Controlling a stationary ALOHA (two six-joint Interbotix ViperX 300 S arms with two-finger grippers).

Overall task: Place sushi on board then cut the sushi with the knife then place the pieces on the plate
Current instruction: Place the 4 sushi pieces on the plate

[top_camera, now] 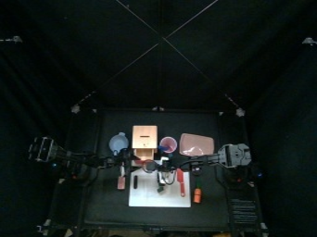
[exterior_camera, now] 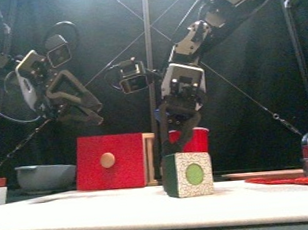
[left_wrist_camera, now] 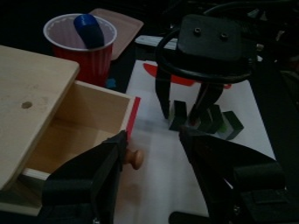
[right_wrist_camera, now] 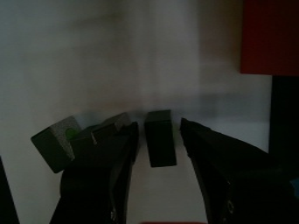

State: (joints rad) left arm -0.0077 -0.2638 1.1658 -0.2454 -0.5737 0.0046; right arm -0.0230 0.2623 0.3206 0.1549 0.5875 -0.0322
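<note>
Your right gripper is down on the white cutting board. Its jaws are parted and straddle one dark green toy sushi block, with a thin pale gap on each side. A second sushi block leans just beside it on the board. Your left gripper hovers by the pale wooden box, whose drawer stands open. Its jaws are spread wide, holding nothing, with the red drawer front and its knob below them. To the right of the box, the red plastic cup holds a blue toy knife. The flat pink tray lies at the back of the table, apart from the sushi.
</note>
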